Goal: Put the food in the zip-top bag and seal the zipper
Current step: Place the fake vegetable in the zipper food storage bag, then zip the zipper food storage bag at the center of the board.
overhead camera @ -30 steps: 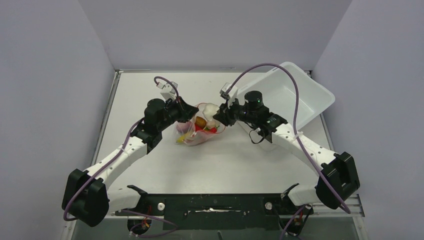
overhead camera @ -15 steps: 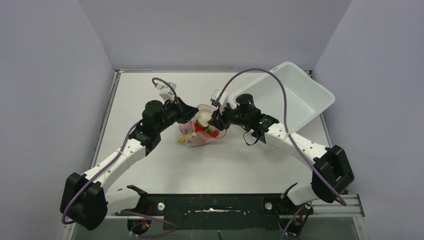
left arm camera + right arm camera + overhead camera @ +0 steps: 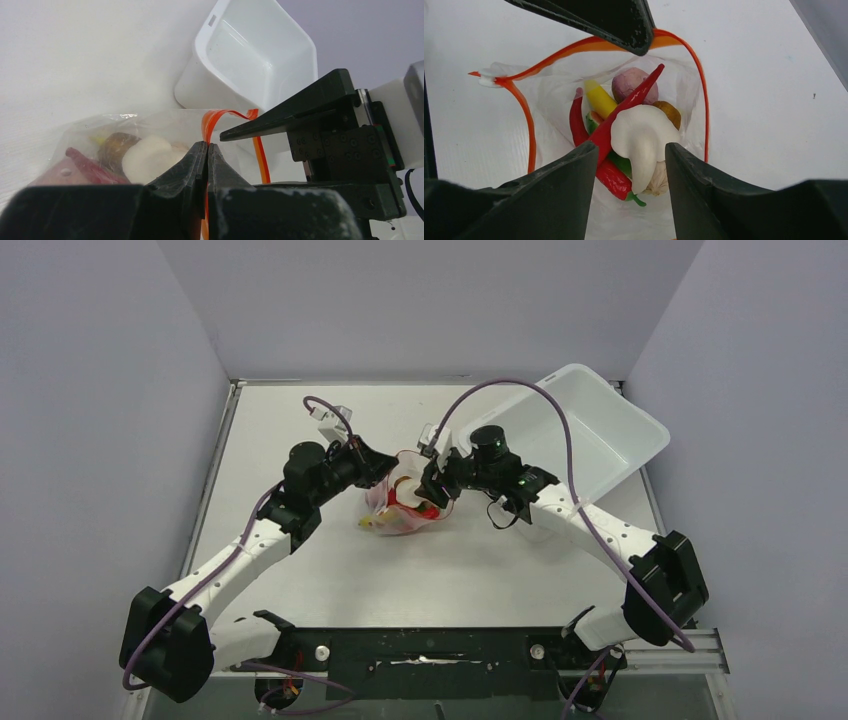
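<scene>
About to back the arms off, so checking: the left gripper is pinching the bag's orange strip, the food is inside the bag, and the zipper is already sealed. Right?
Not sealed. The right wrist view shows the zipper gaping in a wide loop, the food visible through the open mouth of the bag. The left gripper is indeed shut on the strip.

A white rectangular plastic bin (image 3: pixel 612 435) (image 3: pixel 250 55) sits tilted at the far right corner of the white desk (image 3: pixel 300 420) (image 3: pixel 75 60) (image 3: pixel 764 75), open side up. Grey walls (image 3: pixel 420 300) rise around the desk on three sides.
</scene>
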You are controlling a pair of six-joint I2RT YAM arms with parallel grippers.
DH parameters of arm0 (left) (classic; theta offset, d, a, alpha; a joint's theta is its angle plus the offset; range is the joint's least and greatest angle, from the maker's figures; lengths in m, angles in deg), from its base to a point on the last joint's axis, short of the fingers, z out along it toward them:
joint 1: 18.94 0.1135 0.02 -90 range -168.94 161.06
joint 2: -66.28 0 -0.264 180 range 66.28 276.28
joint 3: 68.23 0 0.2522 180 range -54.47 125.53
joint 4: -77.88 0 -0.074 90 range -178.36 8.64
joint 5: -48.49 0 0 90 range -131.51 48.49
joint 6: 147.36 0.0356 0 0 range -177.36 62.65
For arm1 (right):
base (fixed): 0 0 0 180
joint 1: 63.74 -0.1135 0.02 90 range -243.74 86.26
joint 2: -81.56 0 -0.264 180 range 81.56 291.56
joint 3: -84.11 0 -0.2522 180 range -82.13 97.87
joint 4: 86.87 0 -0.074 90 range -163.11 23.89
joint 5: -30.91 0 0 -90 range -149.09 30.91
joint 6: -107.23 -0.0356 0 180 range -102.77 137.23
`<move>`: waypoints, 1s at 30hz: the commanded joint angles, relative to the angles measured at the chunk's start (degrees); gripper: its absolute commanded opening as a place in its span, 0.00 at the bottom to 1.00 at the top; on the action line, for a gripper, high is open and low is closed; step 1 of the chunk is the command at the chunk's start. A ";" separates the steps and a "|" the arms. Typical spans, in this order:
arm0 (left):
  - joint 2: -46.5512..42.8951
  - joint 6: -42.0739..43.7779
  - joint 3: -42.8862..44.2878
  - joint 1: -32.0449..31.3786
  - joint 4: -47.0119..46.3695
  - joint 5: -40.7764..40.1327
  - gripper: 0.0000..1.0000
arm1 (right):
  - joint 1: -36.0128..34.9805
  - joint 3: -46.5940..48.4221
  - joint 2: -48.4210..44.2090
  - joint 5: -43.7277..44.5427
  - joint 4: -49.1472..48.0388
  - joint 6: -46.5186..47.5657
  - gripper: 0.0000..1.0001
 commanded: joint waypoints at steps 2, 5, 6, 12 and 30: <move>-1.30 -0.68 -0.03 0.19 -5.75 1.68 0.00 | -2.12 4.19 -3.28 -5.59 3.35 4.81 0.54; -1.13 -0.86 -0.19 0.20 -5.84 2.05 0.00 | -2.81 2.76 -4.83 -7.41 3.87 5.94 0.59; -1.13 -0.86 -0.21 0.24 -5.84 2.06 0.00 | -2.97 2.39 -5.14 -7.94 4.10 6.50 0.60; -1.07 -0.86 -0.25 0.20 -6.43 2.00 0.00 | -4.54 2.43 -5.50 -8.01 5.21 8.50 0.64; -1.93 -0.71 -0.74 0.11 -6.65 2.34 0.00 | -8.66 6.41 0.92 -4.48 5.38 8.09 0.32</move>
